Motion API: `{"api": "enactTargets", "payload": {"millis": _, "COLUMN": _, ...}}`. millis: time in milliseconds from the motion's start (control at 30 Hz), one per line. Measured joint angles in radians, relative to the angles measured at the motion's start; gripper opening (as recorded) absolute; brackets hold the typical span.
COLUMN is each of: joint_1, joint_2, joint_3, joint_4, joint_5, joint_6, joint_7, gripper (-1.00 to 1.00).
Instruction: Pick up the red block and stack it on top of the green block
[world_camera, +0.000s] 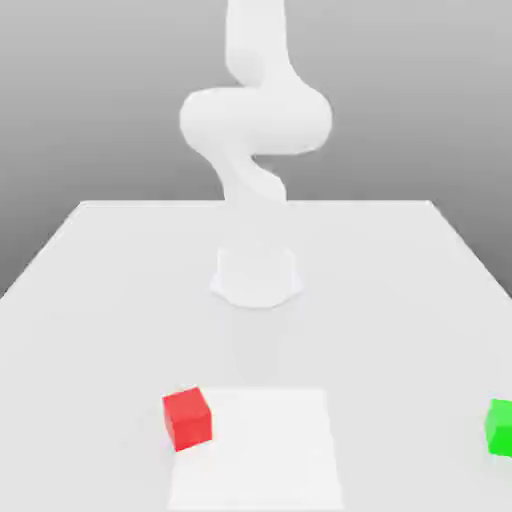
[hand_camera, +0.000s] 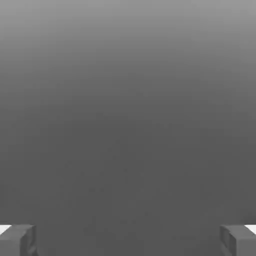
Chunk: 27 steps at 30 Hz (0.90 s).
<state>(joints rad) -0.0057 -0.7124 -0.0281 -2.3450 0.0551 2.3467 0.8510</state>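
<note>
Red block, turned askew at lower left; green block at the right edge

Red block (world_camera: 187, 419): one, small plain cube, lower left of the exterior view; upright on its base, turned at an angle to the table's edges, one vertical edge toward the camera; equal-sided, so no long axis. Green block (world_camera: 501, 428): one, small plain cube, lower right, cut by the frame's edge; well apart from the red block; its full heading cannot be told. White square panel (world_camera: 262, 450): one, lower centre, between the blocks; the red block overlaps its left side in the picture; nothing upright stands between the cubes. Robot arm (world_camera: 257, 120): one, white, rising from its base at the centre to the top of the frame, behind the blocks. Gripper (hand_camera: 128, 242): fingers wide apart, in the lower corners of the hand view; nothing between them. Table (world_camera: 120, 300): pale, smooth, broad, its far edge straight across the upper middle; backdrop: plain grey, shading darker downward.
</note>
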Motion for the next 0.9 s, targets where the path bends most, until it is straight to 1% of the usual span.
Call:
{"api": "enactTargets", "payload": {"millis": 200, "joint_1": -0.024, "joint_2": 0.243, "joint_3": -0.035, "joint_4": -0.116, "joint_5": 0.124, "joint_6": 0.120, "joint_7": 0.152, "gripper": 0.00}}
{"api": "enactTargets", "payload": {"millis": 300, "joint_1": -0.042, "joint_2": 0.358, "joint_3": -0.032, "joint_4": -0.171, "joint_5": 0.160, "joint_6": 0.178, "joint_7": 0.242, "gripper": 0.00}}
{"api": "enactTargets", "payload": {"millis": 400, "joint_1": -0.066, "joint_2": 0.468, "joint_3": -0.023, "joint_4": -0.227, "joint_5": 0.171, "joint_6": 0.239, "joint_7": 0.349, "gripper": 0.00}}
{"api": "enactTargets", "payload": {"millis": 467, "joint_1": -0.083, "joint_2": 0.539, "joint_3": -0.019, "joint_4": -0.265, "joint_5": 0.159, "joint_6": 0.282, "joint_7": 0.434, "gripper": 0.00}}
{"api": "enactTargets", "payload": {"millis": 533, "joint_1": -0.103, "joint_2": 0.607, "joint_3": -0.016, "joint_4": -0.304, "joint_5": 0.128, "joint_6": 0.326, "joint_7": 0.534, "gripper": 0.00}}
{"api": "enactTargets", "payload": {"millis": 600, "joint_1": -0.127, "joint_2": 0.670, "joint_3": -0.025, "joint_4": -0.343, "joint_5": 0.070, "joint_6": 0.371, "joint_7": 0.652, "gripper": 0.00}}
{"api": "enactTargets", "payload": {"millis": 667, "joint_1": -0.149, "joint_2": 0.728, "joint_3": -0.043, "joint_4": -0.378, "joint_5": -0.008, "joint_6": 0.414, "joint_7": 0.777, "gripper": 0.00}}
{"api": "enactTargets", "payload": {"millis": 700, "joint_1": -0.151, "joint_2": 0.752, "joint_3": -0.047, "joint_4": -0.383, "joint_5": -0.026, "joint_6": 0.434, "joint_7": 0.805, "gripper": 0.00}}
{"api": "enactTargets", "payload": {"millis": 767, "joint_1": -0.143, "joint_2": 0.798, "joint_3": -0.047, "joint_4": -0.381, "joint_5": -0.036, "joint_6": 0.473, "joint_7": 0.822, "gripper": 0.00}}
{"api": "enactTargets", "payload": {"millis": 900, "joint_1": -0.146, "joint_2": 0.893, "joint_3": -0.039, "joint_4": -0.369, "joint_5": -0.018, "joint_6": 0.555, "joint_7": 0.812, "gripper": 0.00}}
